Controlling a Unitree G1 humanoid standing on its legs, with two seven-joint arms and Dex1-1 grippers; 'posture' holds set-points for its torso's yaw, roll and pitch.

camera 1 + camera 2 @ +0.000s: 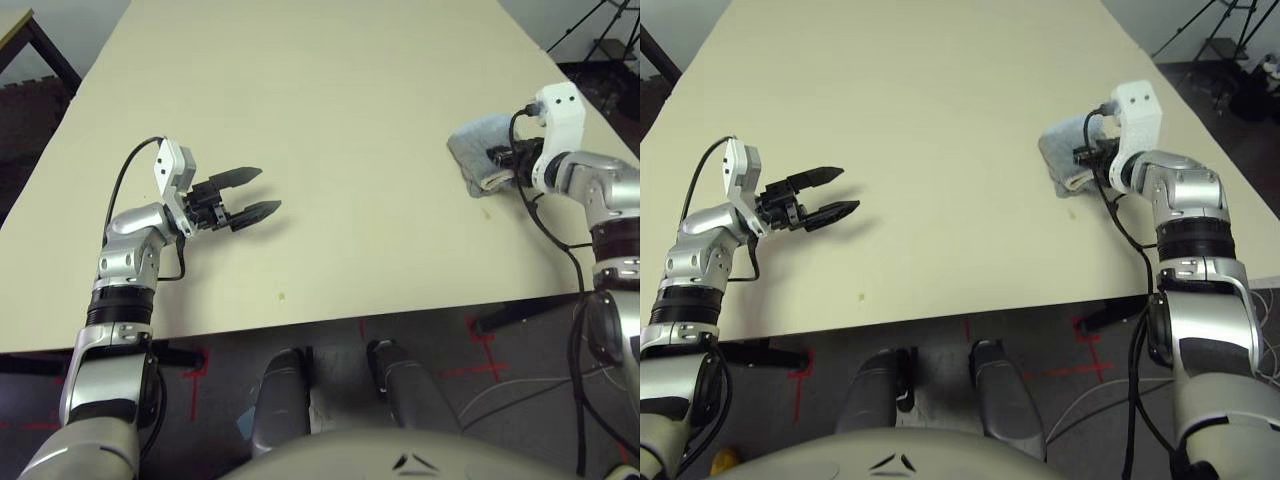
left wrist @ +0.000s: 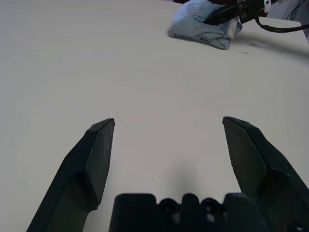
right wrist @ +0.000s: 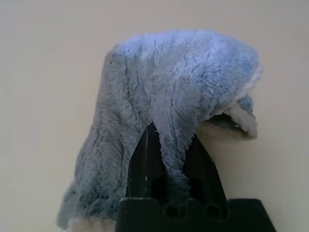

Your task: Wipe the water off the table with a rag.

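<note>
The small light blue-grey terry rag with a pale whitish hem lies bunched on the large pale cream matte tabletop, near the right-hand edge on the robot's right side. The right gripper is closed on a fold of this cloth: in the right wrist view both black fingers are pressed together with pile pinched between them, and the remainder of the rag drapes forward over the fingertips onto the surface. Holding the cloth by one gathered fold likely keeps a thick pad between the gripper and the tabletop, suited to wiping.

The right forearm reaches in from the right edge, with the wrist turned inward so that the gripper points towards the centre of the tabletop, low and close to the surface.

The left gripper is spread wide and holds nothing. It hovers over bare tabletop on the robot's left side, well apart from the rag, fingers pointing across towards it. The left elbow is bent near the front edge, which is probably a parked pose clear of the wiping path.

No amber water drops can be made out. A single tiny yellowish speck lies near the front edge.
</note>
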